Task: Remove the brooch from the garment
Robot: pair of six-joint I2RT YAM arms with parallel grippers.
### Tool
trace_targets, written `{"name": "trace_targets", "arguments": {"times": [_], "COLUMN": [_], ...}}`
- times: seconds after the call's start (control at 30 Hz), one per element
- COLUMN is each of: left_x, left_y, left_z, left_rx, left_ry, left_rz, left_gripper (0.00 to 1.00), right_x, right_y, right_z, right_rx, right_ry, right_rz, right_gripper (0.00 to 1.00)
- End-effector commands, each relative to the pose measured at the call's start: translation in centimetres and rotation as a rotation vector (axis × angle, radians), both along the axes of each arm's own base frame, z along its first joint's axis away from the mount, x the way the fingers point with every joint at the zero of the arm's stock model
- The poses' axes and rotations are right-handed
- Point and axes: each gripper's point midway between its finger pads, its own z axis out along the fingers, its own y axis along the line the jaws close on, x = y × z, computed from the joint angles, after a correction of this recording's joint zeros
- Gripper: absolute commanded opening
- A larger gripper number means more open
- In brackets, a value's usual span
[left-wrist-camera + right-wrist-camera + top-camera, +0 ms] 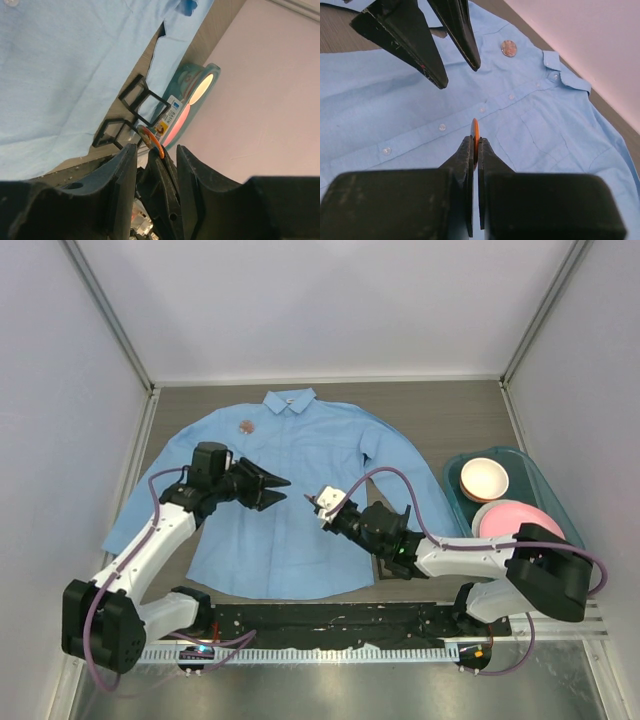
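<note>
Here, thin orange-rimmed disc (pixel 475 128) edge-on in right end effector (pixel 475 142).

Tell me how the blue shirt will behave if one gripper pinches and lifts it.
Probably floppy: the shirt lies flat with soft creases, so it would likely drape from the pinch point. It looks thin, so likely light. Pushed, it would probably bunch rather than slide whole.

Left hand (pixel 286 492) agape, right hand (pixel 475 142) clamped
</note>
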Motion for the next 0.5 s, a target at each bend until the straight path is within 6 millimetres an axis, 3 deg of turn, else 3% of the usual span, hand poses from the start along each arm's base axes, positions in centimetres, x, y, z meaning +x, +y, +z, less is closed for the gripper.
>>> {"name": "trace_targets", "arguments": {"times": [0.0,0.03,0.07,0.47], "left_x": [-0.4,-0.6,-0.7,-0.6], "left_y": [-0.5,-0.6,-0.7,-3.4], "left_z": [1.5,1.2,1.1,-0.9], "left_rx": [-0.043,-0.037,-0.038,-0.040], "left_ry": [0.006,0.029,0.038,0.087], "left_rz": [0.004,0.000,-0.003,-0.066], "left_gripper": [0.40,0.37,0.27,0.32], "right_x": [0.7,0.7,0.7,0.7], "right_y": [1.1,1.3,1.7,3.0], "right_z": [4.2,4.1,3.9,3.5], "right_rx": [0.098,0.094,0.082,0.057], "right_ry": [-0.115,-0.118,-0.120,-0.125], "right_rz": [-0.012,-0.008,-0.003,0.024], "right_gripper": [0.01,0.01,0.01,0.01]}}
